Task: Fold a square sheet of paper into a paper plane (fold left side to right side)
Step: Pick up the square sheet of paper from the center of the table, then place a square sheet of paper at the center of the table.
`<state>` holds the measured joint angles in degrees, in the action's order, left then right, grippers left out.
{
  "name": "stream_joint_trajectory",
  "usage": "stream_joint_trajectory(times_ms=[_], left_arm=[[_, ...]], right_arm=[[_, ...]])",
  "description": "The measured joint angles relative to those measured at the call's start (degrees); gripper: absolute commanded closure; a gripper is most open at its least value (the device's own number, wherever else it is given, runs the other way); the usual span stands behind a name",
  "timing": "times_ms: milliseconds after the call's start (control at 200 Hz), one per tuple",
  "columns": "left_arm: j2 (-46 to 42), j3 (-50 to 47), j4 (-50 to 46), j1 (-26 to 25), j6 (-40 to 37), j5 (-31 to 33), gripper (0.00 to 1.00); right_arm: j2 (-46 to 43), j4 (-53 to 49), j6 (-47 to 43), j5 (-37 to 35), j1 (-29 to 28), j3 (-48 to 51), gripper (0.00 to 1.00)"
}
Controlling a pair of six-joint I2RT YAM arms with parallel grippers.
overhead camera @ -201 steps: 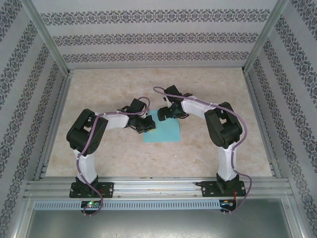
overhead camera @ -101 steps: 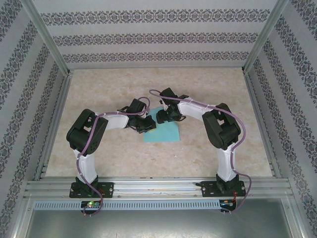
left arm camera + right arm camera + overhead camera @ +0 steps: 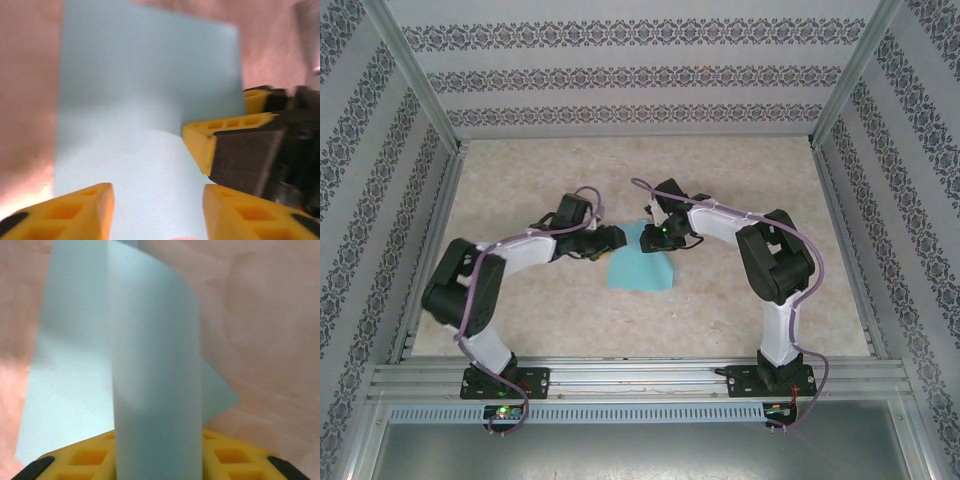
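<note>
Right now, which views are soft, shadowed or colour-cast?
Top external: sharp, evenly lit, square sheet of paper crisp. Left wrist: blurred throughout, pink cast on the table, shadow across the paper's far half. Right wrist: raised paper curl soft, shaded near the yellow fingers.

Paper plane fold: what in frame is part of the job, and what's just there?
Job:
- square sheet of paper, one edge curled up
- left gripper
- right gripper

Just there:
- table
- patterned walls
- metal frame rail
</note>
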<state>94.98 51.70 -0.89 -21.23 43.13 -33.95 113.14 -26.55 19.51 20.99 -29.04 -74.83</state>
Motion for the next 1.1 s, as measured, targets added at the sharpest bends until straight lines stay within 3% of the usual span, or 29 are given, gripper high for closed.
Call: stream_joint_trajectory(times_ms=[275, 475, 744, 934, 1099], left_arm=[[-20.5, -11.04, 2.73, 11.69, -5.4, -4.09, 0.0], [-29.16, -16.13, 12.39, 14.67, -5.18, -14.47, 0.0], [-29.64, -14.45, 30.64, 14.64, 2.27, -28.7, 0.0], [-27.34, -10.8, 40.24, 13.75, 7.39, -34.32, 0.0], [-26.45, -8.55, 41.94, 10.14, 7.93, -36.76, 0.0]], right_arm=[[-9.77, 10.62, 2.03, 14.23, 4.72, 7.91, 0.7], [-20.72, 17.77, 2.27, 24.35, 6.82, 12.52, 0.71], [-35.15, 24.28, 3.1, 36.87, 6.8, 13.18, 0.72], [-38.03, 25.59, 4.04, 42.38, 5.18, 12.04, 0.72], [-38.05, 26.21, 4.61, 43.87, 2.47, 10.62, 0.72]])
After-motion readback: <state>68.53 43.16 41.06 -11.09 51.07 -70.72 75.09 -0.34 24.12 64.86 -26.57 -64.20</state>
